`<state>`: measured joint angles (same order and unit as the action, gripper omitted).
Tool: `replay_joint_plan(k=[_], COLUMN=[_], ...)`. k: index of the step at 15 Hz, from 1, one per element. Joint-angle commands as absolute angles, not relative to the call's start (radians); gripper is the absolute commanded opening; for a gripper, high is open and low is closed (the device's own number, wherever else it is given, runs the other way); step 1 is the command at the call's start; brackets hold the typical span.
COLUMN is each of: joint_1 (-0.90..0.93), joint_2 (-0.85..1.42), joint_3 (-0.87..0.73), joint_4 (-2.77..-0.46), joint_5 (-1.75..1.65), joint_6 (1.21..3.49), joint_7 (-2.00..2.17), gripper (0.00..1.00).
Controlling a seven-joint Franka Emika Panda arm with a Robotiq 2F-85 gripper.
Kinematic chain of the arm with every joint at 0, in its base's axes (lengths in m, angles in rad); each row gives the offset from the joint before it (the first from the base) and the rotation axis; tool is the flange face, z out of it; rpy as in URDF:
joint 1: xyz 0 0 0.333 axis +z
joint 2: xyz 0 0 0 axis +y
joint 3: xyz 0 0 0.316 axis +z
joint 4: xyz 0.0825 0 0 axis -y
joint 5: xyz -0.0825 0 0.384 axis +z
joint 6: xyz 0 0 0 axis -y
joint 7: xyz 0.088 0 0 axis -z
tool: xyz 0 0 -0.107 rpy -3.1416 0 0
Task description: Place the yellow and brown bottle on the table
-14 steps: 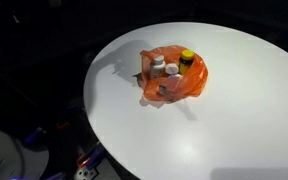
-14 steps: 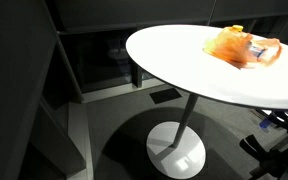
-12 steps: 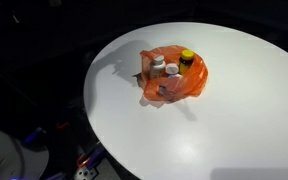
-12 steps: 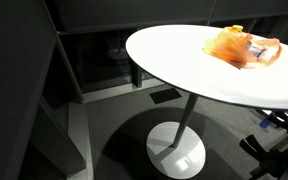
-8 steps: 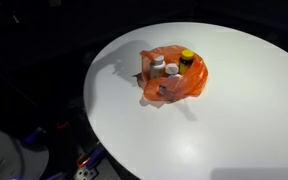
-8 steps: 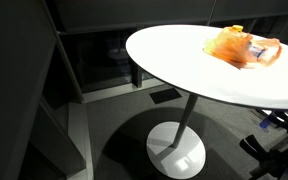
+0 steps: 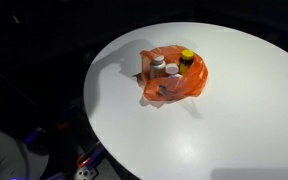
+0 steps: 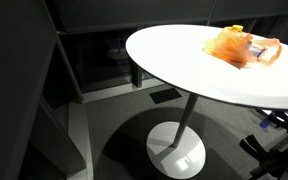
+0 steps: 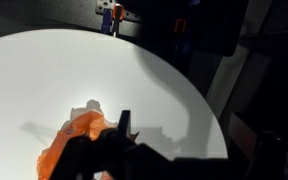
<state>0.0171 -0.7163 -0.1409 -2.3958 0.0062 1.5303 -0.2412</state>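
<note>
The yellow-capped bottle is standing upright in the bag on the table, likely reachable from above, while the gripper is hovering over the bag, too shadowed to tell whether spread or closed.

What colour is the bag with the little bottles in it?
Orange. The bag shows best in an exterior view.
</note>
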Motion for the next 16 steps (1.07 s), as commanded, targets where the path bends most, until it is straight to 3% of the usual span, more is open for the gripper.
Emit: replay_joint_plan(k=[1, 16], joint_1=[-0.005, -0.110], joint_2=[-0.627, -0.165], joint_3=[-0.139, -0.178], joint_4=[-2.312, -2.036], joint_5=[-0.026, -0.017], joint_6=[1.574, 1.884], joint_7=[-0.239, -0.186], gripper=[1.00, 1.00])
